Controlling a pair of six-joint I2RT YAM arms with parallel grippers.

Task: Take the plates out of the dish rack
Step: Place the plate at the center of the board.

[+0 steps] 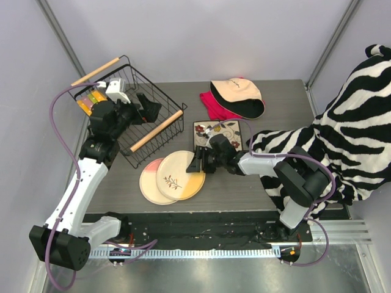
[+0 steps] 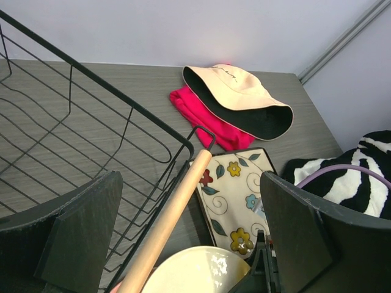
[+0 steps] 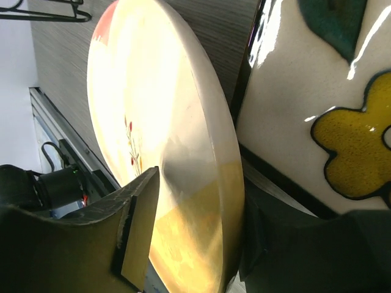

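Plates lie in 2 places. On the table (image 1: 287, 104), in front of the dish rack (image 1: 162, 139), a cream-yellow plate (image 1: 177, 174) rests flat on a pink-rimmed plate (image 1: 148, 183), partly covering it. A square flowered plate (image 1: 225, 129) lies just beside them. The racked plates (image 1: 90, 102) stand on edge at the rack's far left end, showing orange, yellow and green rims; their count cannot be told.

The right gripper (image 1: 198, 160) has 1 finger over the cream-yellow plate's face and 1 under its rim; whether the jaws actually pinch it cannot be told. The left gripper (image 1: 149, 107) hangs over the rack, its jaws spread wide and holding nothing, with 1 wooden handle (image 1: 157, 130) below it.

A cream-and-black cap (image 1: 238, 96) sits on a red cloth (image 1: 211, 105) at the table's far side. A zebra-print cloth (image 1: 342, 122) drapes over the table's right edge.
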